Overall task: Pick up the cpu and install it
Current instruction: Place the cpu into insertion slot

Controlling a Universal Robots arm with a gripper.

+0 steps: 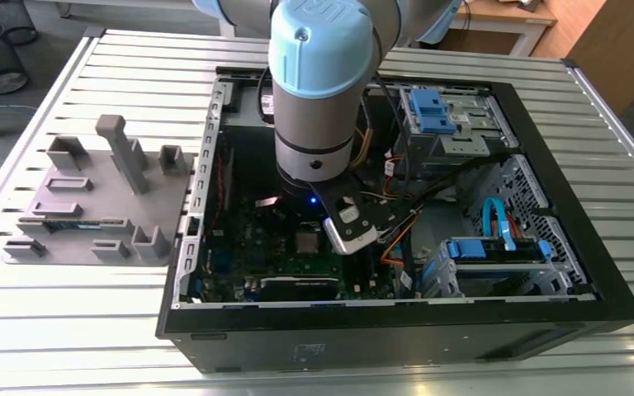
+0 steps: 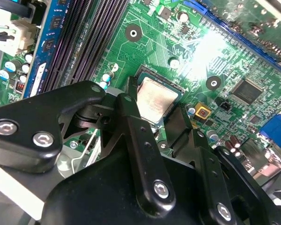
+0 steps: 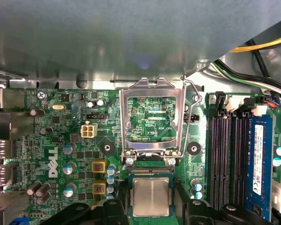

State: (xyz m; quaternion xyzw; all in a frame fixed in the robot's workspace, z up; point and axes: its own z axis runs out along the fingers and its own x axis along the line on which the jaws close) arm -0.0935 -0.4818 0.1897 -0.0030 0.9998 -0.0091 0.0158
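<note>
Plainly close to seating, so look first to the cpu (image 3: 151, 197). Lies flat in, or barely over, the socket (image 3: 150, 171), silver top up, square to the frame by both wrist views. Sits between the two sides of the hand (image 2: 154, 110), closely flanked. Cannot tell whether gripped or let go: no clear gap, no clear contact.

Now the risks, offered as judgement only.
- Could bend socket pins through any tilt or sideways slip in lowering or releasing. Would take only a small skew at one corner, or an uneven release.
- Could drag or flip the cpu on lifting away, if caught on an edge.
- Could strike the load plate (image 3: 124, 122) or the lever (image 3: 196, 101), both swung back just beside the socket, on any shift that way.
- Could also clip the small capacitors (image 3: 111, 172) near the socket.
- Could foul the loose cables (image 1: 396, 243) near the wrist inside the case (image 1: 581, 305).

As for pose: reaches steeply down with the arm (image 1: 314, 99) into the open case, laid on its side on the slatted desk (image 1: 75, 346). Bends at the wrist to set the hand low over the middle of the board (image 3: 51, 140), with the memory slots (image 3: 225, 159) off to one side of the socket.
</note>
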